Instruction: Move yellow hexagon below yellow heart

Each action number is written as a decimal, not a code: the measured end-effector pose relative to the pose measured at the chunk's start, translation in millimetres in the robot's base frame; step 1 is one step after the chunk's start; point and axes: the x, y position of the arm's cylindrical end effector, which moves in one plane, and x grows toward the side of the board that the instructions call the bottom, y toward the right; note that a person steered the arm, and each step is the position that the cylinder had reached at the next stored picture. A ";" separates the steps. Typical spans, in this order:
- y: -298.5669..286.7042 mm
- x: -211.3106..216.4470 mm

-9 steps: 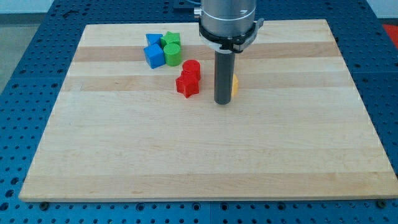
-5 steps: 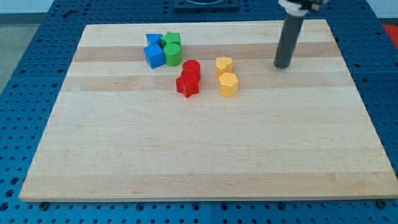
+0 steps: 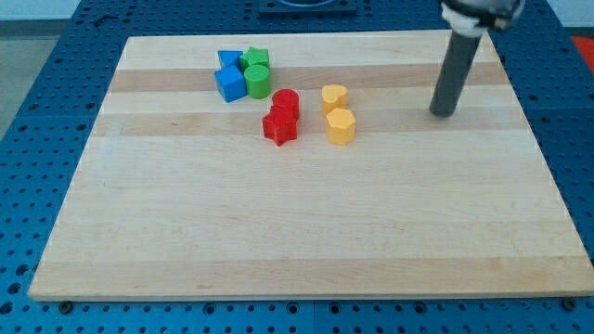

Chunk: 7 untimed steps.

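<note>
The yellow hexagon (image 3: 341, 126) sits on the wooden board just below the yellow heart (image 3: 334, 97), the two nearly touching. My tip (image 3: 444, 114) is at the view's right, well apart from both yellow blocks, about level with the gap between them. It touches no block.
A red cylinder (image 3: 286, 101) and a red star (image 3: 278, 127) sit just left of the yellow blocks. Further up and left is a cluster: a blue cube (image 3: 230, 83), a blue triangle (image 3: 227, 59), a green star (image 3: 255, 58) and a green cylinder (image 3: 258, 81). The board's right edge (image 3: 531, 130) is near my tip.
My tip left the yellow blocks, swung to the view's upper right, then came slightly down and further right. The blocks have not moved since they were uncovered.
</note>
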 end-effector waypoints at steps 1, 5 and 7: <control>-50.6 51.7; -157.6 18.0; -174.8 6.7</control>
